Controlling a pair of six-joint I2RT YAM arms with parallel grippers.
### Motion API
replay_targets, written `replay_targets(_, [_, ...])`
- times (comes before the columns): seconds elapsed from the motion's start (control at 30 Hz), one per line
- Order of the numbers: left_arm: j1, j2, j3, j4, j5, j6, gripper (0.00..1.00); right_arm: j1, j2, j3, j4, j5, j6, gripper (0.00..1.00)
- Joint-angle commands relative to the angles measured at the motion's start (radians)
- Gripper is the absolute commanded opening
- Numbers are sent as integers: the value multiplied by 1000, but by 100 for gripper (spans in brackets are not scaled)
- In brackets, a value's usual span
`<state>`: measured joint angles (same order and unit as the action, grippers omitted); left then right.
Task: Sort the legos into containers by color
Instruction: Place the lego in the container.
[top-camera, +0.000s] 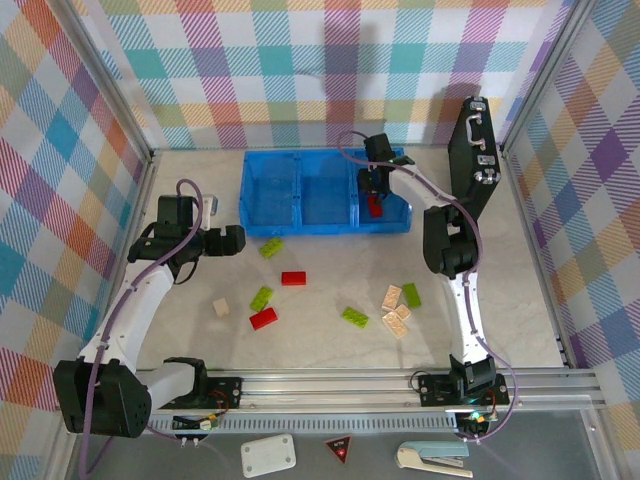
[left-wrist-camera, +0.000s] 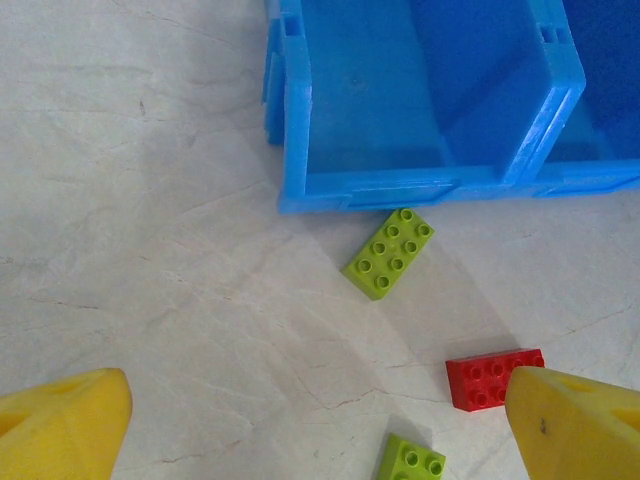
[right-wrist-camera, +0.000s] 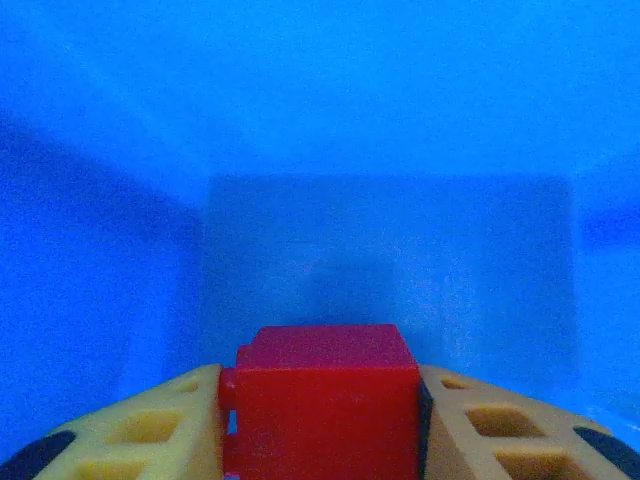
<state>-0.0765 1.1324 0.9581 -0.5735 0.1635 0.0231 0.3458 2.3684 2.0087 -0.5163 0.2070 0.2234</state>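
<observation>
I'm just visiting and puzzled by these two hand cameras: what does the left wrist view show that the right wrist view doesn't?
Left wrist view: the left gripper open above the table. A green lego lies close to the outer wall of the blue bin, with a loose red lego and a second green lego nearer the camera.
Right wrist view: the right gripper opening around a red lego, with blue walls around it.
Shared: the blue bin, yellow fingers, and a red lego in each, though not the same one.
</observation>
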Motion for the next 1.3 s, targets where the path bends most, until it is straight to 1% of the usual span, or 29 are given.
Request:
replay_targets(0.0, [-2,4,12,3,-6,-6,96,-5,15,30,-7,-15,6,46])
replay_targets(0.13, [0,29,23,-4,24,-17,95,-6,5,30,-11,-25,13,48])
replay_targets(0.3, [-1,33,27,-5,26,-21,95,-5,-33,33,-27,-15,8,53])
replay_targets(0.4, [-2,36,27,-7,48,-24,95,-5,-65,29,-39,-15,5,57])
replay_targets(0.53, [-2,30,26,-5,41,-38,95,-5,-112,16,-56,-15,4,58])
replay_targets(0.67, [0,30,27,-10,40,-39,95,-4,-179,-32,-71,-32,1,58])
replay_targets(0.73, [-1,38,34,-15,64,-32,95,-4,-205,-48,-97,-51,-1,58])
replay_targets(0.77, [-2,42,38,-23,73,-23,95,-4,-225,-66,-108,-56,2,58])
replay_targets(0.87, [-1,42,49,-44,40,-3,95,0,-301,-150,-111,-71,11,58])
replay_targets(0.97, [-2,30,45,-51,32,3,95,5,-386,-243,-113,-85,31,58])
replay_targets(1.1, [-2,31,40,-54,26,-22,95,20,-503,-380,-108,-103,68,58])
replay_targets(1.27, [-9,80,69,-115,18,-53,94,55,-642,-533,-106,-105,98,58])
